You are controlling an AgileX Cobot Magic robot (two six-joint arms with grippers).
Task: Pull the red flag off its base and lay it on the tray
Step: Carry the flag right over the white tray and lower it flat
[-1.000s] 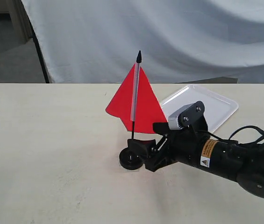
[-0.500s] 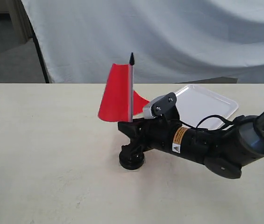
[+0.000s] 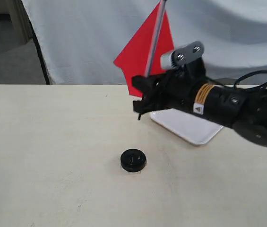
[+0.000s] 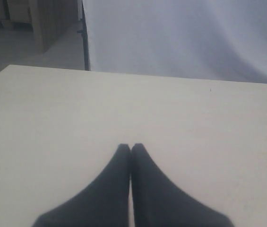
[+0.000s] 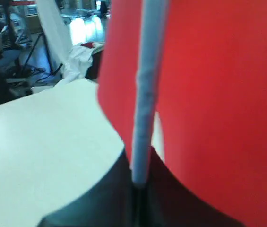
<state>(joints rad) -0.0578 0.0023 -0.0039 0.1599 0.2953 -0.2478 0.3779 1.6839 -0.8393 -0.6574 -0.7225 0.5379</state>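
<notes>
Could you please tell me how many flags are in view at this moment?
1. The red flag is held in the air by the right gripper, off the base, which sits on the table near the tray. No other flag shows.

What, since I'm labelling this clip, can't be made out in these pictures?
Exterior view: tip of the red flag cut off by the top edge; pole's lower end hidden inside the right end effector.
Exterior view: the right arm covers part of the tray.
Right wrist view: blurred flag cloth blocks most of the scene.
Left wrist view: only the shut fingertips of the left end effector show.
</notes>
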